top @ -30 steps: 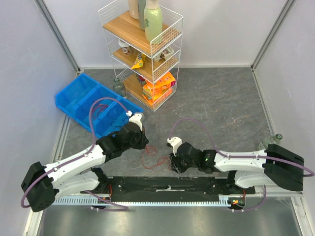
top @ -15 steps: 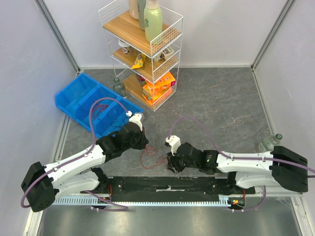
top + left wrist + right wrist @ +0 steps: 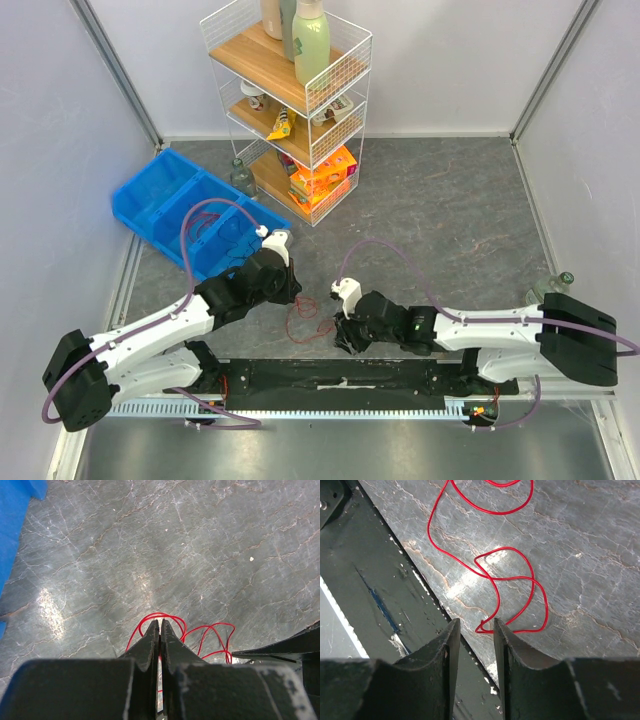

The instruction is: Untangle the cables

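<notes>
Wire rack [image 3: 355, 62] holds plastic bottles [image 3: 311, 30] and snack packs [image 3: 322, 176]. Left gripper [image 3: 160, 629] pinches the thin red cables [image 3: 305, 322]; right gripper [image 3: 474, 625] is half-open, holding nothing.

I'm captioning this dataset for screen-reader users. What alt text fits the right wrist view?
A thin red wire lies in loose loops on a grey marbled tabletop, its nearest bend just ahead of the gap between the right gripper's two dark, parted fingers. A black strip borders the tabletop on the left.
</notes>
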Controlling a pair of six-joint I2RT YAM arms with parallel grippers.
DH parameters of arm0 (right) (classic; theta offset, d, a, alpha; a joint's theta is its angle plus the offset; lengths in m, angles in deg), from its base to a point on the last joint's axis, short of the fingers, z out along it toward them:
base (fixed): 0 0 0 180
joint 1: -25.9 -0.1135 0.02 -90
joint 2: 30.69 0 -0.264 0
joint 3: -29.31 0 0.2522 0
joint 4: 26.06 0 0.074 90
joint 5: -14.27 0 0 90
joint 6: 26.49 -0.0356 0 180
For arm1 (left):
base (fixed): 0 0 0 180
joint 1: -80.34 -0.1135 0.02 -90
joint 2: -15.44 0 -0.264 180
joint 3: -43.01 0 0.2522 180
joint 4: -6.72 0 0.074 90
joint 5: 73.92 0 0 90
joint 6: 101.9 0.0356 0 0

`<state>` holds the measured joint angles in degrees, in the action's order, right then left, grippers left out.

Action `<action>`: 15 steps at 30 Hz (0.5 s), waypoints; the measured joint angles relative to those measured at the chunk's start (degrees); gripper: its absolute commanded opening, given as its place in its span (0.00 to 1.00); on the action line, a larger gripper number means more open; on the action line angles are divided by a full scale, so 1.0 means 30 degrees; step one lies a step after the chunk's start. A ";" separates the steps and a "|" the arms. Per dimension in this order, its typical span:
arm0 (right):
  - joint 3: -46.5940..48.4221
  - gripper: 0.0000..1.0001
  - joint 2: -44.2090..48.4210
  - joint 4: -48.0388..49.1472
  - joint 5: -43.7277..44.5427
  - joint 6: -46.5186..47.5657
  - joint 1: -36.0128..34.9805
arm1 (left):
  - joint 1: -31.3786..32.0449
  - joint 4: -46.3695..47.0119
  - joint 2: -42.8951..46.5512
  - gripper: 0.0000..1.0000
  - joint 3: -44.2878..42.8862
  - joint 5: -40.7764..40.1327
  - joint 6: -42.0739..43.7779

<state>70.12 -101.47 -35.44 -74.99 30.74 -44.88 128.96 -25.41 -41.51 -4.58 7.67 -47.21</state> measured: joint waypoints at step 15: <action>0.0000 0.24 -0.1880 0.0794 0.0262 -0.0066 -0.0087 | 0.0000 -0.0998 0.0590 0.02 -0.0401 -0.0022 0.0015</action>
<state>70.12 -107.11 -33.06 -74.21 30.54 -45.14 128.96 -28.41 -39.74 -5.78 7.61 -47.17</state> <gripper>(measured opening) 0.300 0.029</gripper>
